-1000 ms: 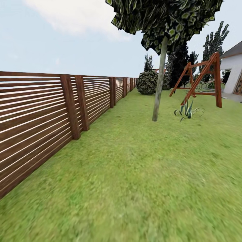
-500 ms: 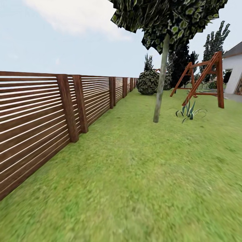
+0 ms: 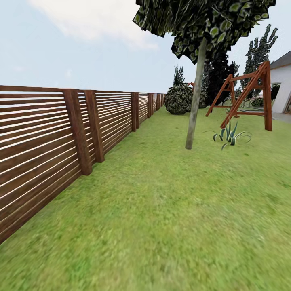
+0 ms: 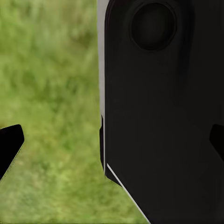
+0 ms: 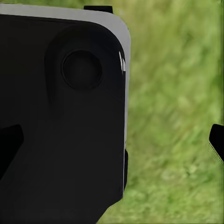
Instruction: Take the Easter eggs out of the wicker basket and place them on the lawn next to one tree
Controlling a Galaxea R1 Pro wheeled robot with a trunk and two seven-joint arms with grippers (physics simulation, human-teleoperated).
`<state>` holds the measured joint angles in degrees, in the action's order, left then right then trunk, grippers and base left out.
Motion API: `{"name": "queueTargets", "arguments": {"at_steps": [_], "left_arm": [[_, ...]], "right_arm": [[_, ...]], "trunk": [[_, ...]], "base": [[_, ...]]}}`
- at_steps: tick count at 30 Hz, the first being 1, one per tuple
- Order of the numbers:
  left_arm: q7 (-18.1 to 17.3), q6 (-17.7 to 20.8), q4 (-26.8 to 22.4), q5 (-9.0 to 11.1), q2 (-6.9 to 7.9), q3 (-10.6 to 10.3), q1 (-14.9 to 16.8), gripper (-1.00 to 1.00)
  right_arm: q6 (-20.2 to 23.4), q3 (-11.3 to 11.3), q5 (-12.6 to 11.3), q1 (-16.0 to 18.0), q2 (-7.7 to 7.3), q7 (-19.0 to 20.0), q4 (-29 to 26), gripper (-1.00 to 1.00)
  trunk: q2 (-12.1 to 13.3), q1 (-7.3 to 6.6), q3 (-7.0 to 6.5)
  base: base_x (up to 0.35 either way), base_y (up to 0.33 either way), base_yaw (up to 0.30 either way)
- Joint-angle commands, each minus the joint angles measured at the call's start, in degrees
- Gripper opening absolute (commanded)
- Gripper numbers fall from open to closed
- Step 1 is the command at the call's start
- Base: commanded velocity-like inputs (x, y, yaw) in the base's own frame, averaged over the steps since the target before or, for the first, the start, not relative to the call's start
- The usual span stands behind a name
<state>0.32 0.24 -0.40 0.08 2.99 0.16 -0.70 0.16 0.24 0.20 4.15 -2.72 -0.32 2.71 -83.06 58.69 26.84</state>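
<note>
Both arms hang over the mottled green lawn (image 3: 169, 218), each gripper spread wide, beside a black robot body panel (image 4: 163, 116); a slender pale-trunked tree (image 3: 196, 93) stands ahead.

A slatted wooden fence (image 3: 60, 133) runs along the left. A red swing frame (image 3: 246, 97), round bush (image 3: 178, 99) and white house (image 3: 283, 85) stand beyond.

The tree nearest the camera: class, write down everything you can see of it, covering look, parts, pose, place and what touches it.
The tree has a slender, straight, pale grey-brown trunk that leans slightly, its top further right than its foot. Its crown is a dense dark mass of flat, green-speckled leaf patches, cut off by the picture's upper edge. The trunk's foot stands in the lawn, right of the slatted wooden fence. A small spiky plant grows just right of it, apart from the trunk, with a swing frame behind. Nothing else touches the trunk.
</note>
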Motion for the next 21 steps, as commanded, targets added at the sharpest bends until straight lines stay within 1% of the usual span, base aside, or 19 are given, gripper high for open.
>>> {"name": "queueTargets", "arguments": {"at_steps": [1, 21], "left_arm": [[0.03, 0.03, -0.04, 0.01, 0.00, 0.01, -0.01, 1.00], [0.03, 0.02, -0.04, 0.01, 0.00, 0.01, -0.01, 1.00]], "right_arm": [[0.02, 0.03, 0.00, 0.07, 0.00, -0.03, 0.11, 1.00], [0.02, 0.02, -0.01, 0.07, 0.00, -0.03, 0.11, 1.00]], "trunk": [[-0.02, 0.03, 0.04], [-0.02, 0.03, 0.04]], "base": [[0.330, 0.000, 0.000], [0.330, 0.000, 0.000]]}}
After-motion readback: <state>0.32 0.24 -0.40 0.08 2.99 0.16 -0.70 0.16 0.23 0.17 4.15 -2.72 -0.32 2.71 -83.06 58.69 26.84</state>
